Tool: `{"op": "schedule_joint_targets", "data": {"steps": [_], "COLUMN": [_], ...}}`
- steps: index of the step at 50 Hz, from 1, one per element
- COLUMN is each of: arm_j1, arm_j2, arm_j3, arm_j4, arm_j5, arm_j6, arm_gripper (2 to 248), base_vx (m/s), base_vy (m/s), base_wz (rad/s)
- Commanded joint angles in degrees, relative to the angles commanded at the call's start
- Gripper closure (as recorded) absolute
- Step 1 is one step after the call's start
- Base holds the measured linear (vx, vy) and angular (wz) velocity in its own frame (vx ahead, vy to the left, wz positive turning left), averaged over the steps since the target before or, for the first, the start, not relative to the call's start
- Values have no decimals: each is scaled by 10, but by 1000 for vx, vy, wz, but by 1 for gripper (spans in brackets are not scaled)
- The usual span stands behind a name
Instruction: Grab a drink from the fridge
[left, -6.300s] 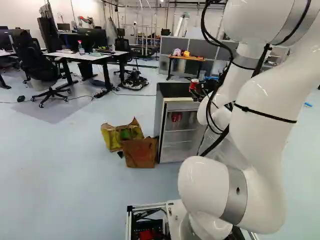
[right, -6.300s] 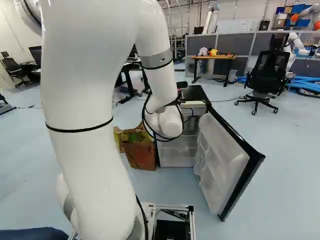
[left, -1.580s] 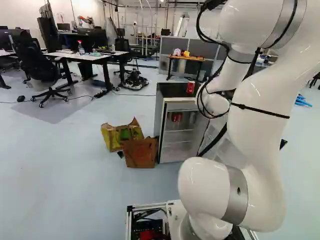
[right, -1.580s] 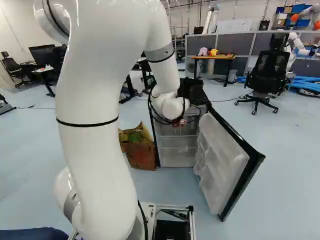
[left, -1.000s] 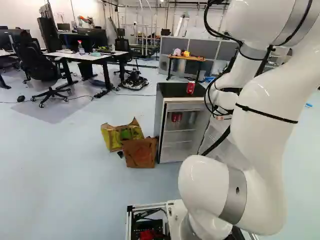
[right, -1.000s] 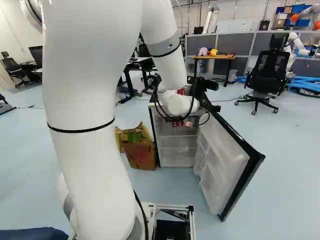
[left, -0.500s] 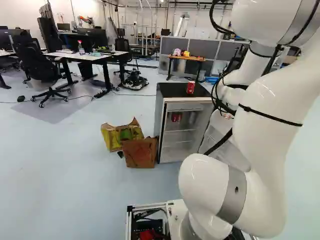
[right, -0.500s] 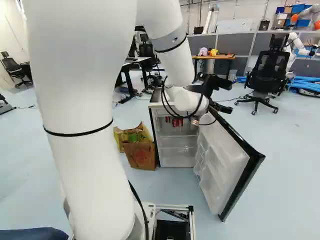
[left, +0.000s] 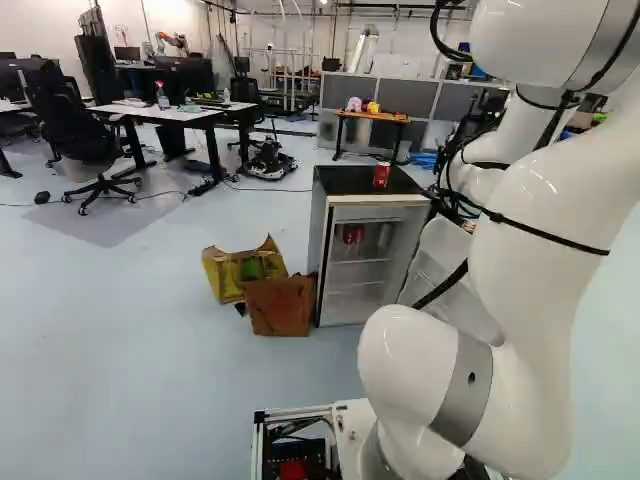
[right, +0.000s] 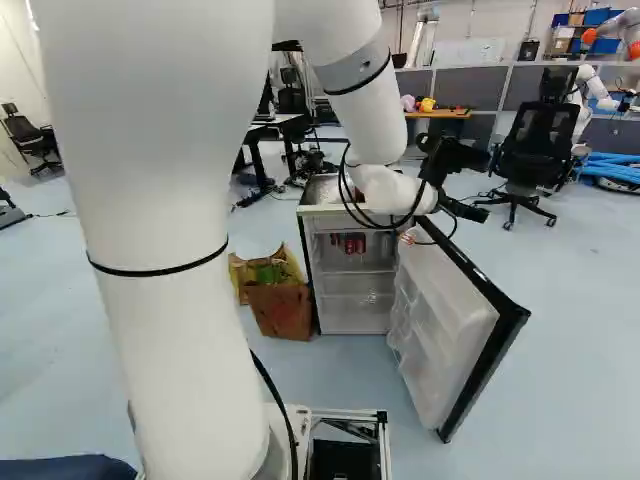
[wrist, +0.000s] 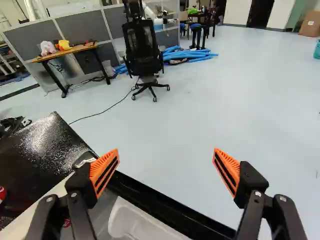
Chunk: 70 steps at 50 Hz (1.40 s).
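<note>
In the right base view my gripper (right: 462, 182) is right of the fridge top, above the swung-open door (right: 445, 330). The wrist view shows the gripper (wrist: 166, 171) open, orange pads wide apart, nothing between them; the door's black edge runs below. A red can (left: 381, 176) stands upright on the black top of the fridge (left: 322, 255), beside and apart from the gripper. Inside, red cans (right: 355, 243) sit on the upper shelf. A small red-and-white thing (right: 407, 238) shows by the door's upper end.
Paper bags (left: 280, 305) stand against the fridge's left side. Beyond it are a wooden table (wrist: 75, 49), an office chair (wrist: 142, 55) and blue tubes (wrist: 190, 54). Another robot (right: 592, 88) stands at the far right of the right base view. Desks (left: 180, 112) are at the back left.
My arm has swung right, carrying the open gripper from over the fridge top to beyond its right side, over the door. The can on top has shifted slightly; the fridge and base have not moved.
</note>
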Motion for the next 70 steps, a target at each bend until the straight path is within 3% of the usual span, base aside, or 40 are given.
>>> {"op": "schedule_joint_targets", "data": {"steps": [40, 70], "arm_j1": [-48, -81], "arm_j2": [-26, -45], "arm_j3": [-86, -152], "arm_j4": [35, 56], "arm_j5": [-178, -344], "arm_j6": [0, 0], "arm_gripper": [3, 3], "base_vx": [0, 0], "base_vy": [0, 0], "base_wz": [0, 0]}}
